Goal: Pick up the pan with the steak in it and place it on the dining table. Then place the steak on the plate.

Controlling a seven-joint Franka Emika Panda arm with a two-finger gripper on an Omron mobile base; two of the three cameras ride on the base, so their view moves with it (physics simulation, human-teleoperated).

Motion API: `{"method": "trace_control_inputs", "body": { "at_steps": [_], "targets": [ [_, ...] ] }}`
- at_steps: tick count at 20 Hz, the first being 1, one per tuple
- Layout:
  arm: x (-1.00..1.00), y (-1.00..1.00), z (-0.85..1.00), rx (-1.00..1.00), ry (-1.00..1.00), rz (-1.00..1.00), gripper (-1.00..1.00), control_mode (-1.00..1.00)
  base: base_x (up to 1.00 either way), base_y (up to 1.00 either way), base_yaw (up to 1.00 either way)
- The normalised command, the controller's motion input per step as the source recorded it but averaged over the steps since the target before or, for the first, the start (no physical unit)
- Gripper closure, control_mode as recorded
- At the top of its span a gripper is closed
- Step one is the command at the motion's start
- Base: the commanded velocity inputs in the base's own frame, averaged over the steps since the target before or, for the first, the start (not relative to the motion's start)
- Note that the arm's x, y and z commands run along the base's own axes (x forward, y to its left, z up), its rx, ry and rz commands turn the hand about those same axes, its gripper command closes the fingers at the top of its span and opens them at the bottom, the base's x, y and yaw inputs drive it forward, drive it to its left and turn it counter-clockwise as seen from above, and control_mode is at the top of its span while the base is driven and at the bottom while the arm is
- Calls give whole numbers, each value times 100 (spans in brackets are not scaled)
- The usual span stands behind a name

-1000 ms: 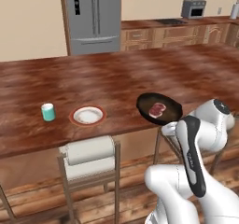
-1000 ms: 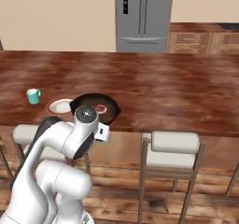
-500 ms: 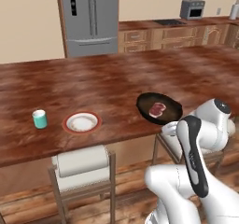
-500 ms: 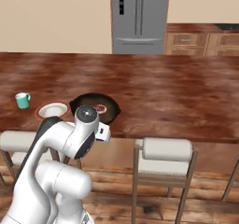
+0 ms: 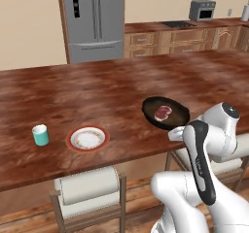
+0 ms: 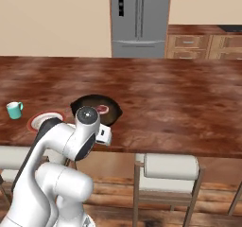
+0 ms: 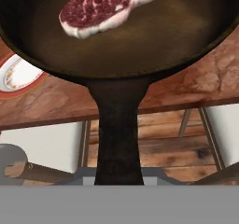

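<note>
Kitchen cabinets and a steel fridge (image 5: 95,21) are seen behind the long dining table (image 5: 97,89). From left to right, a teal cup (image 5: 40,135), the plate (image 5: 88,139) and the pan (image 5: 165,113) are found along its near side. The pan's handle is pinched by the gripper (image 7: 116,181) and runs straight back toward it; the steak (image 7: 109,8) lies inside, the plate off to its left. No writing can be read.

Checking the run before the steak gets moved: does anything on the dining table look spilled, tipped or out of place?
Nothing stands out. The steak lies flat inside the pan, which the gripper holds by its handle at the dining table edge. The plate and teal cup sit upright, nothing spilled.
</note>
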Motion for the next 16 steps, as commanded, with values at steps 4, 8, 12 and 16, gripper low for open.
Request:
{"method": "trace_control_inputs", "body": {
  "at_steps": [4,8,12,16],
  "targets": [
    [36,10,-8,0,0,-3,100,-100,38,9,-3],
    [70,26,-16,0,0,-4,100,-100,0,0,0],
    [57,41,-14,0,-1,-3,100,-100,0,0,0],
    [27,39,-5,0,-1,-4,100,-100,0,0,0]
  ]
}}
